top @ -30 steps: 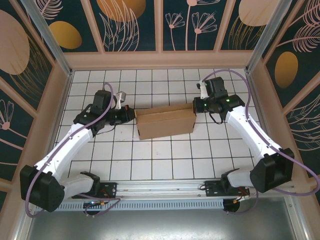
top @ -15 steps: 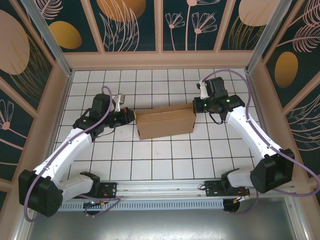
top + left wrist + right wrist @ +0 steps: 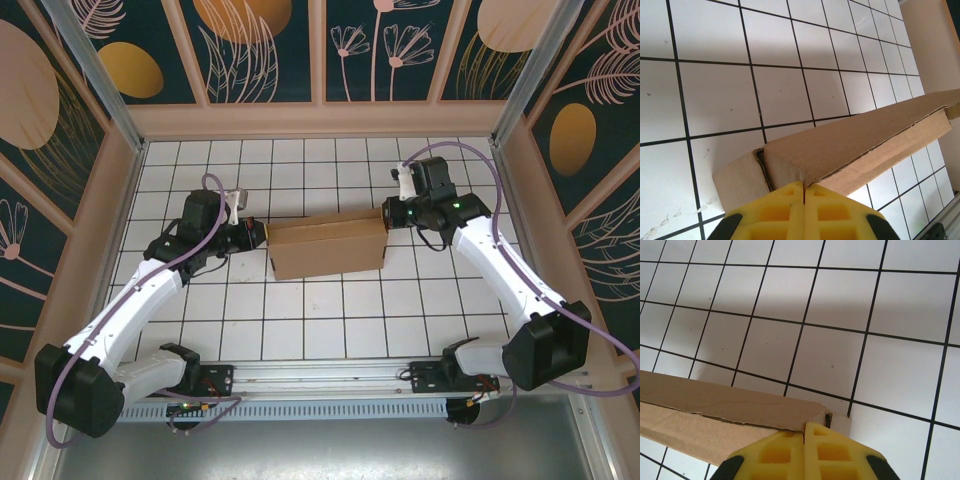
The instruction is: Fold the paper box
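Paper box (image 3: 328, 247) sits mid-table on the white grid table (image 3: 320, 320), long axis left-right, folded up into a shallow block with the lid not yet down. My left gripper (image 3: 255, 234) is at its left end and my right gripper (image 3: 392, 213) at its right end.

Left wrist view: the yellow fingers (image 3: 775, 212) are closed flat together, pinching the thin cardboard at the box's top corner. There's a small dark gap at that corner, so the end flap looks not fully seated.

Right wrist view: same there. Fingers (image 3: 832, 450) are pressed shut, tips pinching the end corner, with a thin gap beside them.

My read: this is the step of closing the lid by its two corners. To do it well:
- push both sides evenly, or the box slides or yaws
- stay on the lid's corners
- use light force, since cardboard buckles
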